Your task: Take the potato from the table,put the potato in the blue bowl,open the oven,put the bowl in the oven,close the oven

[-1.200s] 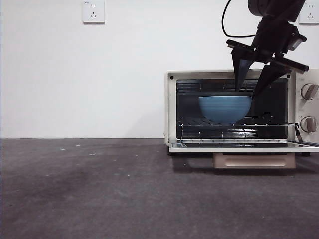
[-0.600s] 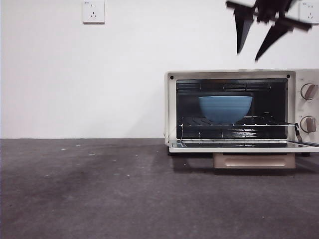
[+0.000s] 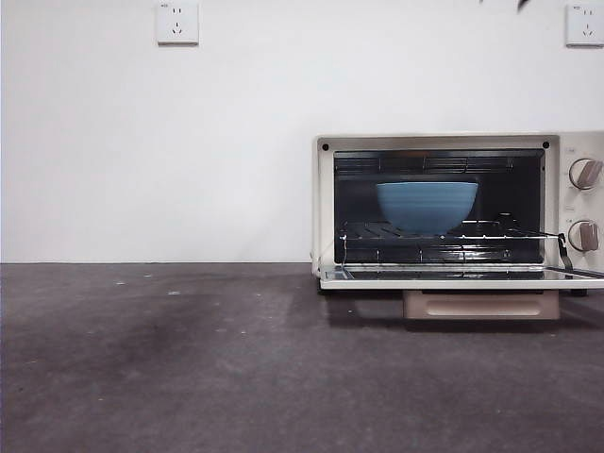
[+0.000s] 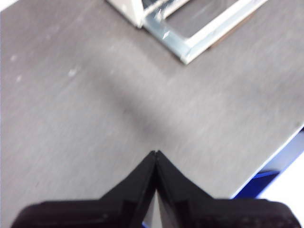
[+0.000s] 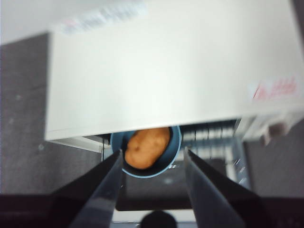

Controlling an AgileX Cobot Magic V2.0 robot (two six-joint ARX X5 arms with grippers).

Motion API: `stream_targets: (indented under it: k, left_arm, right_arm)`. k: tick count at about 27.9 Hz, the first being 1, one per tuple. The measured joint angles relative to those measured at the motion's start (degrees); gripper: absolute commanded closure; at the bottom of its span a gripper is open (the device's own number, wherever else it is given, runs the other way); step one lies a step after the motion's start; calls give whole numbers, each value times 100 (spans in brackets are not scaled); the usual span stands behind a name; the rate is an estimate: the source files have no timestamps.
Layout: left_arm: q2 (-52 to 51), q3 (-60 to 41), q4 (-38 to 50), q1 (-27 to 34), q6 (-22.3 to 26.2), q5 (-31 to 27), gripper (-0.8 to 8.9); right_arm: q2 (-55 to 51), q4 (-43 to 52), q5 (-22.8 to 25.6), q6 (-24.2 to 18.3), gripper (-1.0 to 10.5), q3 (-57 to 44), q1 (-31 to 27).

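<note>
A staged test bench rather than a real kitchen: a cream toaster oven [image 3: 458, 209] stands alone, door down, on a bare dark grey table [image 3: 189, 359] against a blank white wall [image 3: 160, 151] fitted with two power sockets [image 3: 177, 22]. No cabinets or counters appear, and the table's edge shows a blue frame [image 4: 266, 178] beneath.

In the front view the blue bowl [image 3: 427, 206] hides the potato [image 5: 147, 147], and the oven [image 3: 457, 209] is cut off at the right edge. From above, the oven's roof covers the bowl's far rim, and its labels are blurred.
</note>
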Motion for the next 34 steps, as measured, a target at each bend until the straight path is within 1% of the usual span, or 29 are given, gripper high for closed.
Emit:
stream_targets:
  k: [4, 5, 7, 9, 11, 14, 21, 24, 26, 28, 29, 31, 32, 34]
  left_arm:
    - [319, 0, 487, 0, 52, 341, 819]
    - [417, 0, 632, 0, 90, 415, 819]
    - [688, 0, 1008, 37, 181, 612, 820]
    - [922, 0, 1346, 125, 264, 951, 820]
    - [1161, 0, 1659, 280, 326, 1467, 820]
    - [1633, 0, 2103, 634, 369, 2382, 820]
    - [3058, 0, 2796, 1895, 310, 4559, 820]
    - [3773, 0, 3060, 2374, 131, 5355, 820]
    - [4260, 0, 3283, 2608, -87, 5794, 820]
    - [4752, 0, 3602, 2791, -389, 6238, 820]
    - [4940, 0, 3753, 2841, -533, 6365, 820]
    - [5300, 0, 4033, 2896, -831, 6441, 820]
    - [5423, 0, 4094, 2914, -938, 6443, 820]
    - [5659, 0, 4162, 2924, -1150, 6459, 820]
  right_arm:
    - [-553, 0, 42, -678, 733, 44, 0]
    - [-673, 0, 74, -789, 753, 44, 0]
    - [-955, 0, 195, -951, 876, 44, 0]
    - [-1204, 0, 363, -1056, 961, 44, 0]
    - [-1451, 0, 476, -1128, 959, 44, 0]
    - [-1834, 0, 476, -1187, 959, 44, 0]
    - [-2680, 0, 476, -1217, 959, 28, 0]
    - [-3086, 0, 476, -1224, 959, -238, 0]
    - [-3370, 0, 525, -1252, 958, -553, 0]
    - [-3722, 0, 876, -1259, 959, -977, 2]
    - [-3871, 0, 1108, -1261, 959, -1174, 0]
    - [-4207, 0, 1652, -1287, 959, -1652, 0]
    - [-4367, 0, 1803, -1298, 958, -1867, 0]
    - [-4736, 0, 1904, -1300, 959, -2365, 0]
